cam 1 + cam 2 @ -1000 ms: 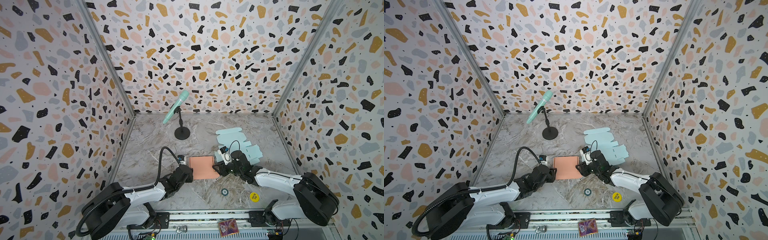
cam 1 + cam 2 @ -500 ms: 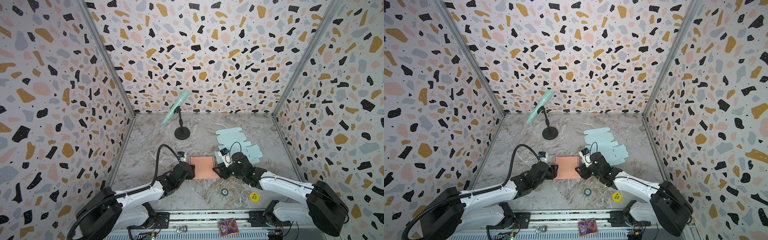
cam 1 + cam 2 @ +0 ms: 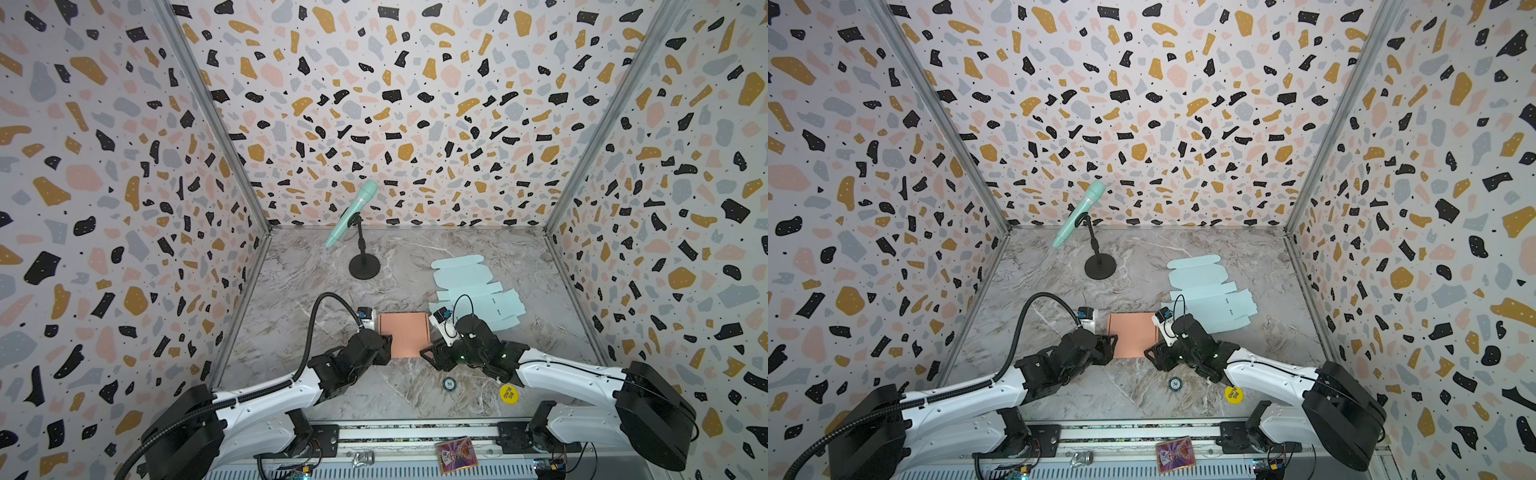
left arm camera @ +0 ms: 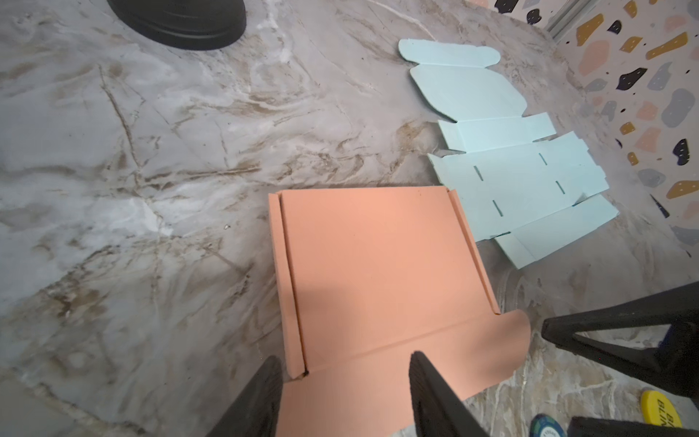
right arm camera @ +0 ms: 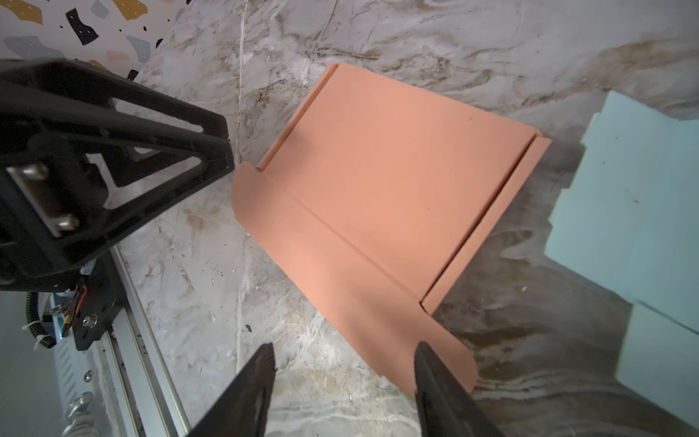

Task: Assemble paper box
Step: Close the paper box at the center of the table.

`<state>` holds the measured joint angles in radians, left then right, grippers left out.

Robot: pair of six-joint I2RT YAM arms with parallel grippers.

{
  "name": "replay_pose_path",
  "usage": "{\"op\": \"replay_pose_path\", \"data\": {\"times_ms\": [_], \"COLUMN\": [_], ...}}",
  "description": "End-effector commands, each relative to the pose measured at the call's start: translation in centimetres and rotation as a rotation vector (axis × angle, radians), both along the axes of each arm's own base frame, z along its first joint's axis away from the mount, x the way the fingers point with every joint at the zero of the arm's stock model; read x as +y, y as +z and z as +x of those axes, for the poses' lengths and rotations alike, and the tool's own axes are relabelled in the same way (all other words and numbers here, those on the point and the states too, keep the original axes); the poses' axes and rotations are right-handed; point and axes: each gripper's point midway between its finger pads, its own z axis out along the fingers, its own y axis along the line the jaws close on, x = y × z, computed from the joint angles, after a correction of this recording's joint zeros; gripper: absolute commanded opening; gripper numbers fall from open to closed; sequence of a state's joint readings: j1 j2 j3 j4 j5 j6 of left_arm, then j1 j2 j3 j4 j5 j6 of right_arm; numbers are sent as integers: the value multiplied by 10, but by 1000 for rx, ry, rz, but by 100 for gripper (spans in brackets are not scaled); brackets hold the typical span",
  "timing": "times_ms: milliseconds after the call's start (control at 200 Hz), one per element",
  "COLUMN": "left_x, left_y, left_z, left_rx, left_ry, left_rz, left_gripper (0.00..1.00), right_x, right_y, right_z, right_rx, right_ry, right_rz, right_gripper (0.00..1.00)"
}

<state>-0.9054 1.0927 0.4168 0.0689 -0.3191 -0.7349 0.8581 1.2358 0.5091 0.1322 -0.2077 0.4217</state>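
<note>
Item: salmon paper box, not fully closed and lying flat on the marble desk between both claws, front flap unfolded toward the rail.
Left claw: open, hovering above the flap.
Right claw: open, holding nothing.
Risk: a one-sided pinch may crease or skid the light card.
Legible: yellow disc, "BIG BLIND"; poker chip, apparently "50".
</note>
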Motion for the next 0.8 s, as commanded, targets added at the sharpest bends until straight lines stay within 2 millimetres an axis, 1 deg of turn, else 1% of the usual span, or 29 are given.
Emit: {"op": "replay_pose_path", "data": {"times_ms": [0,130,210,521,651,796], "left_x": [0,0,-1,-4,-5,-8], "left_y": [-9,-13,-14,-21,-26,-27], "left_z": [-3,-5,-7,-13,-16,-20], "left_rx": [14,20,21,34,42,44], "left_ry": [3,5,3,-2,-4,-11], "left_rz": [1,4,-3,-16,-27,-46], "left_gripper": [57,60,60,61,61,61], "right_x": [-1,-4,-3,-2,0,2], "right_y": [-3,-10,-13,-20,-23,-26], "right_z": [0,-1,-2,-3,-5,-9], "right_rx": [6,18,26,44,59,76], "right_ry": [-19,-33,-32,-31,-26,-20], "right_rz": [5,-2,-1,2,10,23], "right_gripper": [64,69,70,70,71,71]}}
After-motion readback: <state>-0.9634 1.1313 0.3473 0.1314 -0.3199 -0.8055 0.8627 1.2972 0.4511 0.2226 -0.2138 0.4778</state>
